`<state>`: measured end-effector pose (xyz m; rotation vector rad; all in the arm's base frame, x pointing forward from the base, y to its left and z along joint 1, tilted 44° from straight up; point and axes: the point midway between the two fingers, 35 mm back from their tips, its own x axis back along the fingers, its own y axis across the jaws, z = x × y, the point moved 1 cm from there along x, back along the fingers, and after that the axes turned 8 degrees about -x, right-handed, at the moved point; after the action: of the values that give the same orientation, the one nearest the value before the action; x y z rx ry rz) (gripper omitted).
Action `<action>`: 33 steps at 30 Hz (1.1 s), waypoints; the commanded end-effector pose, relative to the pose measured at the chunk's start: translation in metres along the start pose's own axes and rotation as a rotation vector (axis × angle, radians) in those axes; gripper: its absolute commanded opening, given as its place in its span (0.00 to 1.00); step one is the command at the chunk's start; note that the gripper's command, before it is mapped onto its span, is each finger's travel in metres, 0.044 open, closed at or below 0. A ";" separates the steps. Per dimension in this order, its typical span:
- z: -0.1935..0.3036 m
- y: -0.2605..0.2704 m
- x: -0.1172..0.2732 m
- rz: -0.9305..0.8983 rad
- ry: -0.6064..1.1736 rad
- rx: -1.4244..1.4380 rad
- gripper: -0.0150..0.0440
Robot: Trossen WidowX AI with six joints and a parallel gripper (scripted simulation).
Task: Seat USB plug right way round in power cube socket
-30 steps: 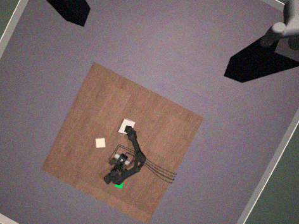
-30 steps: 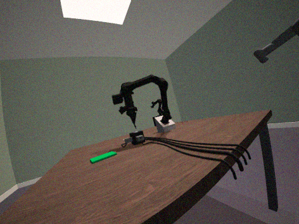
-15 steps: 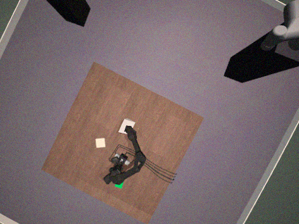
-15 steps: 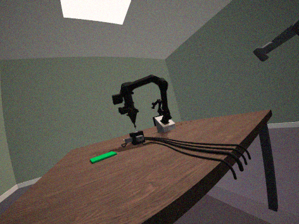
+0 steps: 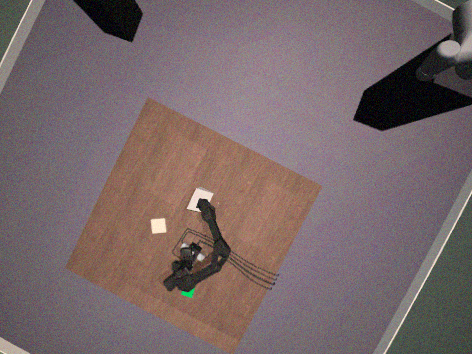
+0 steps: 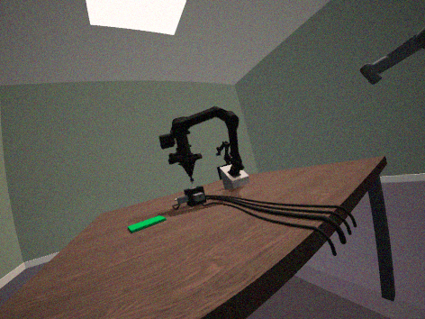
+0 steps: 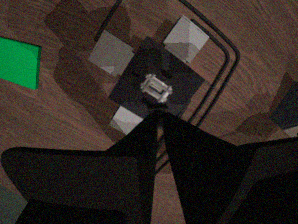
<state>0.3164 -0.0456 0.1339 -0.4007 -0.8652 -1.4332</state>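
Note:
My gripper [image 6: 192, 178] [image 7: 159, 119] points down over the power cube and is shut on the USB plug. The plug is small and dark at the fingertips, mostly hidden by them. The power cube [image 6: 194, 196] [image 7: 186, 81] is dark and stands on the table; in the wrist view it looks turned relative to the fingers. The light metallic socket [image 7: 156, 89] shows on its top, just beyond the fingertips. A small gap shows between fingertips and cube in the exterior view. Whether the plug's tip touches the socket, and which way round it is, I cannot tell.
Light plugs [image 7: 186, 39] [image 7: 111, 53] stick out of the cube's sides. Black cables [image 5: 250, 271] [image 6: 275, 203] run from it over the table edge. A green block [image 5: 188, 293] [image 6: 147, 223] [image 7: 19, 62] and a cream block [image 5: 158, 226] lie nearby. The arm's white base [image 5: 194, 202] [image 6: 233, 182] stands behind.

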 end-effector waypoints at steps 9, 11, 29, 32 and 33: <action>0.000 0.000 0.000 -0.001 -0.001 -0.307 0.25; 0.000 0.000 0.000 -0.001 -0.001 -0.359 0.25; 0.000 0.000 0.000 -0.001 -0.001 -0.582 0.25; 0.000 0.000 0.000 -0.001 -0.001 -0.582 0.25; 0.000 0.000 0.000 -0.001 -0.001 -0.579 0.25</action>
<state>0.3166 -0.0457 0.1339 -0.8310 -0.4353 -1.6729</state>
